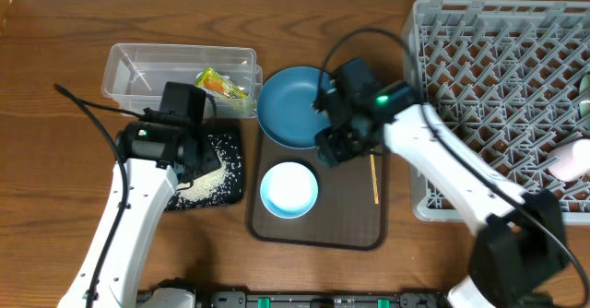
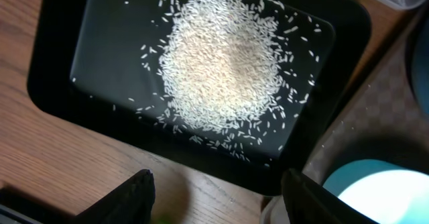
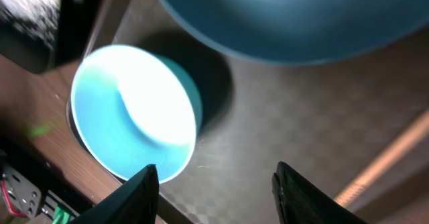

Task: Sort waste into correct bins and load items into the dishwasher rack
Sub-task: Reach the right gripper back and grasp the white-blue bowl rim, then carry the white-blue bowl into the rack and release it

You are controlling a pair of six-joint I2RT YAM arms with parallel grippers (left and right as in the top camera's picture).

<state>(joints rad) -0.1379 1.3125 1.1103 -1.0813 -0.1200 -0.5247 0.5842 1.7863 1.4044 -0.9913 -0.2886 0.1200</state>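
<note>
The clear tub (image 1: 138, 68) holds the snack wrapper (image 1: 221, 84). The black tray (image 1: 232, 151) holds loose rice (image 1: 207, 181), which also shows in the left wrist view (image 2: 224, 63). My left gripper (image 1: 192, 151) is open and empty above the black tray's (image 2: 100, 96) near edge (image 2: 218, 200). The dark blue bowl (image 1: 290, 105), the white blue-rimmed bowl (image 1: 289, 188) and the wooden stick (image 1: 374, 179) lie on the brown tray (image 1: 350, 225). My right gripper (image 1: 336, 147) is open and empty above the brown tray (image 3: 214, 194), between the white bowl (image 3: 134, 110) and the stick (image 3: 389, 157). The pink cup (image 1: 576, 158) lies in the grey rack (image 1: 498, 77). No tissue is in view.
A pale greenish shape (image 1: 584, 91) shows at the rack's right edge, cut off by the frame. The dark blue bowl (image 3: 281, 23) overhangs the brown tray's far end. Bare wooden table lies at the left and front.
</note>
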